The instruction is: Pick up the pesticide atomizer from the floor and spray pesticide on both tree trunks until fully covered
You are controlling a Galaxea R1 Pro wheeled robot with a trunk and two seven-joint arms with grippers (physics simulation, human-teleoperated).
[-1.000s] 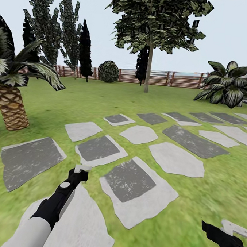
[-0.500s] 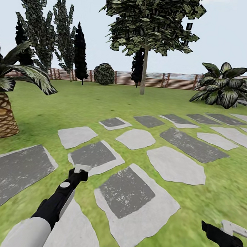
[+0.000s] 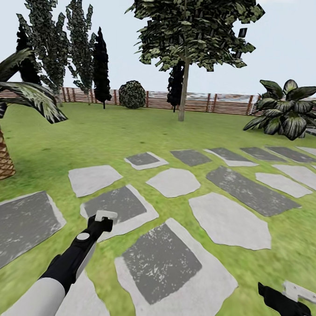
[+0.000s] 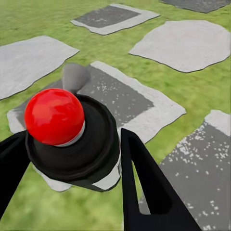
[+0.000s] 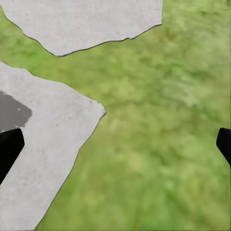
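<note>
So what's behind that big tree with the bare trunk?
Behind the tall tree's grey-brown trunk stands a brown slatted wooden fence and a dark narrow cypress beside it. The fence section directly behind the trunk is covered.

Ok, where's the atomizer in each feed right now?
Head view: at the left gripper, too small to make out.
Left wrist view: the atomizer, red ball on top, clamped in that gripper.
Right wrist view: grass and a pale slab below the open right gripper.
Shared landmark: the dark-centred slab under the left gripper.
</note>
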